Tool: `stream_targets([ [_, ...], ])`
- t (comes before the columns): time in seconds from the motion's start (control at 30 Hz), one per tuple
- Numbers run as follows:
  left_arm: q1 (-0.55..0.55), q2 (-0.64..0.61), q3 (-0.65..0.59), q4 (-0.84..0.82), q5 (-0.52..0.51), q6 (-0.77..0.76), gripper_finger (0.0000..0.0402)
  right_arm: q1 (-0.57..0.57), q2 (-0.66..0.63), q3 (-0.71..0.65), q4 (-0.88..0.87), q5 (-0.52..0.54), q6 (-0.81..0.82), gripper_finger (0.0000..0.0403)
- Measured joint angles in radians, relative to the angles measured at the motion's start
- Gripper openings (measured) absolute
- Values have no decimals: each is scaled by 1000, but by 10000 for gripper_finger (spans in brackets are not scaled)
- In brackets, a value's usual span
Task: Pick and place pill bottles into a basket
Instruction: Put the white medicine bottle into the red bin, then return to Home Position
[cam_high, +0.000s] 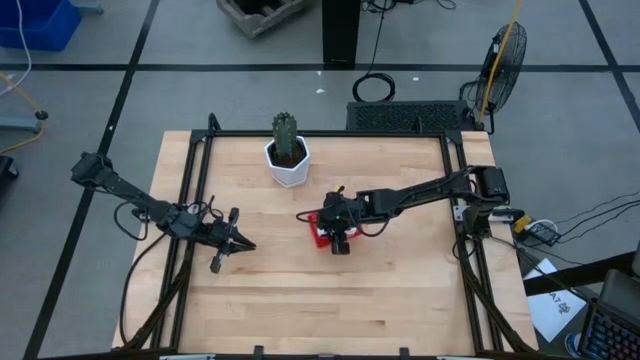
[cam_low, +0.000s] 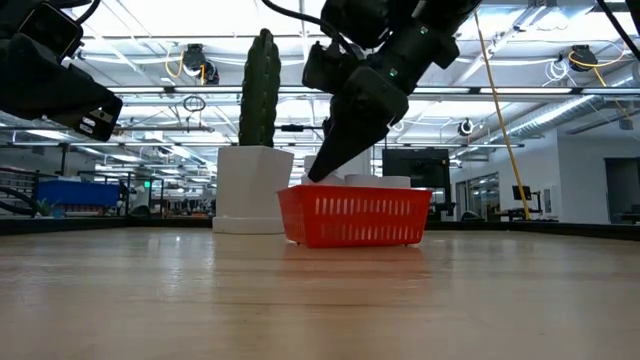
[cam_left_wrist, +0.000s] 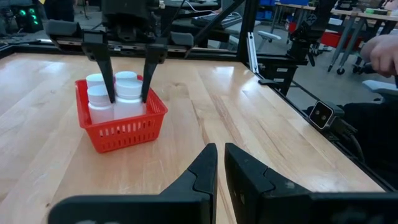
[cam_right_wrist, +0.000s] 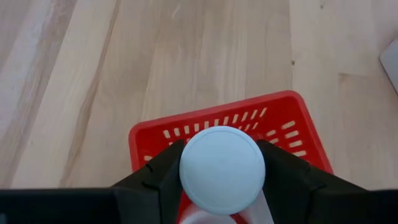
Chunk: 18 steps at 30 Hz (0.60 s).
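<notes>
- From above we cannot count the pill bottles: the right hand (cam_high: 339, 240) sits directly over the red basket (cam_high: 318, 232) and covers nearly all of it, leaving only a strip of red rim in sight.
- In the low view we see just the white caps (cam_low: 383, 181) rising over the basket's (cam_low: 354, 220) rim; the bottle bodies are hidden behind its slotted wall.
- The left wrist view is clearest: four white pill bottles (cam_left_wrist: 99, 102) stand packed inside the basket (cam_left_wrist: 123, 129), all upright, long axes vertical, caps up.
- The right hand (cam_left_wrist: 127, 96) comes down from above with its two dark fingers (cam_left_wrist: 104, 71) closed on either side of the front bottle (cam_left_wrist: 129, 99), which is already down in the basket among the others.
- In the right wrist view that bottle's round white cap (cam_right_wrist: 222, 170) fills the gap between the fingers (cam_right_wrist: 154, 180), touching both, with the basket's (cam_right_wrist: 224, 118) far wall beyond it; what lies beneath the cap is hidden.
- The left hand (cam_high: 243, 246) hangs over bare table well to the left of the basket, fingers nearly together with only a narrow slit between them, holding nothing.
- The table (cam_high: 400, 290) is pale wood planking with a black frame; a white pot (cam_high: 288, 165) with a green cactus (cam_high: 285, 135) stands behind the basket.
- Beyond lies a grey floor, a standing fan (cam_high: 503, 55) and a bright workshop hall; part of a person's hand (cam_left_wrist: 382, 55) is cut off at the edge of the left wrist view.
</notes>
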Motion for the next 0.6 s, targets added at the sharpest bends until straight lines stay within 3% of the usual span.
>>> stream_targets([
  [0.4,0,0,0,0,0,0,35,0,0,0,9,-25,1,236],
  [0.6,0,0,0,0,0,1,35,0,0,0,17,-19,-2,246],
])
